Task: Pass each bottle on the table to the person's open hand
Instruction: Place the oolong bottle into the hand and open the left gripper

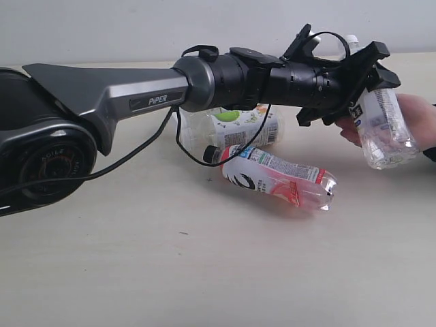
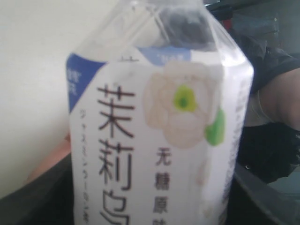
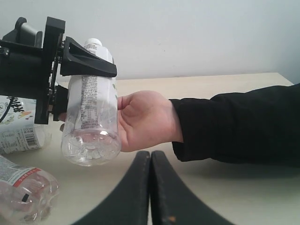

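I am looking at a plain pale grey wall (image 1: pixel 136 27) running along the back, behind everything else. A black sleeve (image 3: pixel 234 124) is stretching in level from the side, covering a forearm. In my left wrist view, blurred dark shapes (image 2: pixel 262 23) are showing in the background; I cannot tell what they are.

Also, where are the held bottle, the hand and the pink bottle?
held bottle (image 3: pixel 91 103): right wrist view, on its label.
hand (image 3: pixel 143 119): right wrist view, on its middle.
pink bottle (image 1: pixel 272 167): exterior view, on its label.
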{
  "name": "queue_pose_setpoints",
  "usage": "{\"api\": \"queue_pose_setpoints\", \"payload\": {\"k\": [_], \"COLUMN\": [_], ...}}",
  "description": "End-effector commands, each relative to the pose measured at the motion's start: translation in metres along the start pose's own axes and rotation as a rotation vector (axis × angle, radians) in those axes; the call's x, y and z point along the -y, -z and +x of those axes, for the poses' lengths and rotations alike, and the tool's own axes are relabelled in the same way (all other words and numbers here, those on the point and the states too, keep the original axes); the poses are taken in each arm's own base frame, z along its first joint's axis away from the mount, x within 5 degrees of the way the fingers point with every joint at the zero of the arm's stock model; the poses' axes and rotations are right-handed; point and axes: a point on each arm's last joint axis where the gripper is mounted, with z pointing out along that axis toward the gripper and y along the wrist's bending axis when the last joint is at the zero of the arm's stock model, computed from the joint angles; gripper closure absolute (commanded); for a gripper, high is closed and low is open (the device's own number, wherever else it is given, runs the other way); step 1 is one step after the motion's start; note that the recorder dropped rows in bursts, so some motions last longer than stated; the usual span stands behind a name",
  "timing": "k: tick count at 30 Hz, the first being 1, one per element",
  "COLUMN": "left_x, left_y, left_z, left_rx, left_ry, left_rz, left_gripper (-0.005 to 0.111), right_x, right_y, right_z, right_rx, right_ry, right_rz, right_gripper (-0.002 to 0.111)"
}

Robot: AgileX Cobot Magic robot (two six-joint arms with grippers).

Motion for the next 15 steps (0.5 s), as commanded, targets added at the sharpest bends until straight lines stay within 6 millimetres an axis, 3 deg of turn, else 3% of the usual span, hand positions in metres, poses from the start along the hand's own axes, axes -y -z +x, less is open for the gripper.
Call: {"api": "queue_pose_setpoints", "payload": {"k": [1,8,15], "left_x": [0.0035,0.0036,0.0038], "left_y": [-0.0017,-0.0017,-0.0016], "left_z": [0.0047,0.0056,0.0073], "left_rx": [-0.03,-0.039,-0.058], "left_ry": [-0.018,-0.025,-0.034], "left_rz": [0.017,0.018,0.02], "left_gripper": [0.087,0.085,0.038], "right_x": [0.0004,0.0003,0.0003], "right_y": [0.0,0.0,0.0], "right_z": [0.0006,0.0003,0.0003], "right_rx": [0.007,0.01,0.01], "right_ry": [0.013,0.013,0.013], "right_rz": [0.005,0.005,0.005], "right_gripper": [0.108,0.108,0.108]}}
